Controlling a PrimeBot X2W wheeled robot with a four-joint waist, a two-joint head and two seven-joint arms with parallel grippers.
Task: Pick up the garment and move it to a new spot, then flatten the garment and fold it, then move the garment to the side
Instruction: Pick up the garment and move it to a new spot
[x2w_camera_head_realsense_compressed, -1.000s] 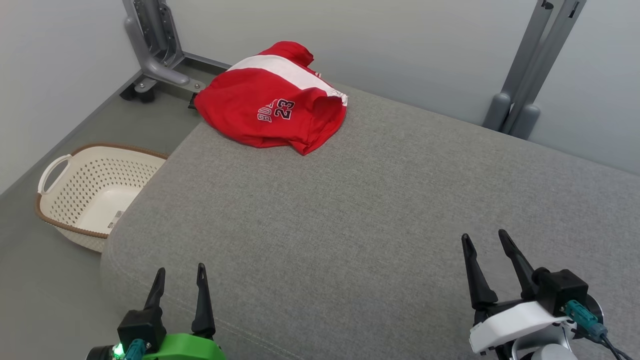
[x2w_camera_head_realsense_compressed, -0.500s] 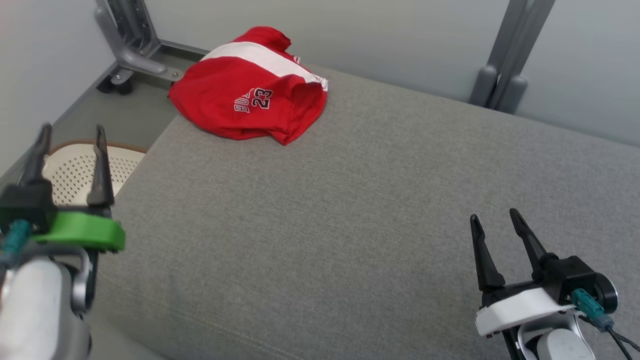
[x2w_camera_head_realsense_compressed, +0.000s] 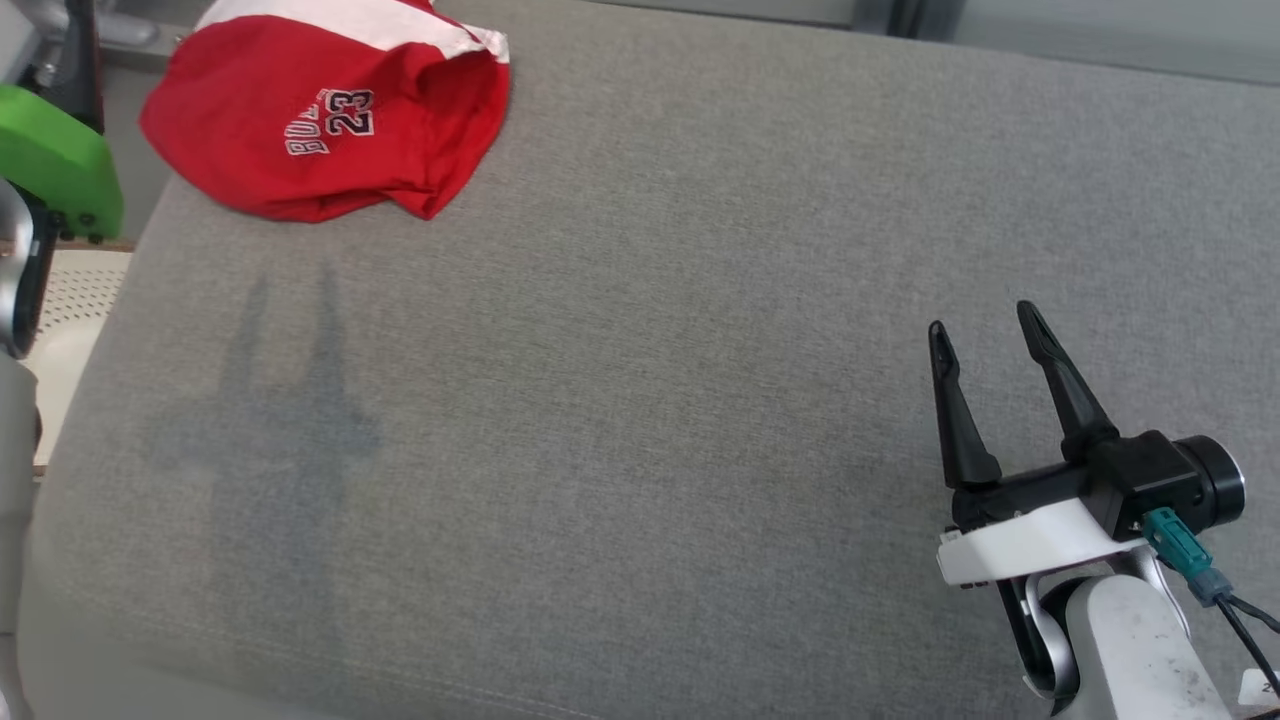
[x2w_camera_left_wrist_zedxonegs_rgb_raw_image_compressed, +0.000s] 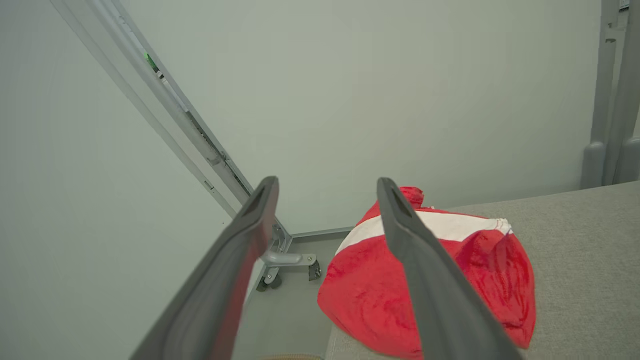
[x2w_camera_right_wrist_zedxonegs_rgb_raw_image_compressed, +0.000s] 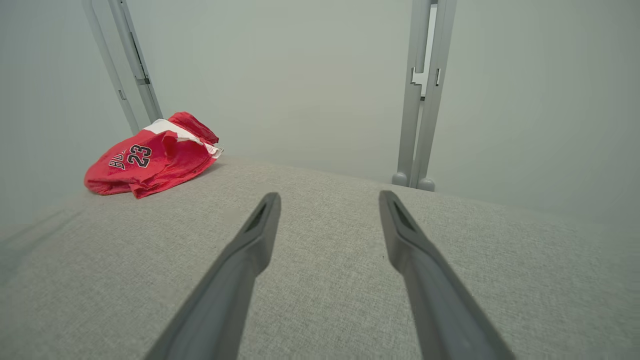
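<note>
Red garment (x2w_camera_head_realsense_compressed: 310, 130): black "23" readable; beside it partial lettering "BU…", rest hidden in fold

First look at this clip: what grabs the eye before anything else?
The crumpled red garment, with a white band and the number 23, lies at the far left corner of the grey cushion. The right gripper is open at the lower right of the head view, well apart from it. The left gripper is also open and points toward the garment.

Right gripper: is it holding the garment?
No, the right gripper stands open and empty above bare grey cushion, well apart from the red garment at the far left corner.
</note>
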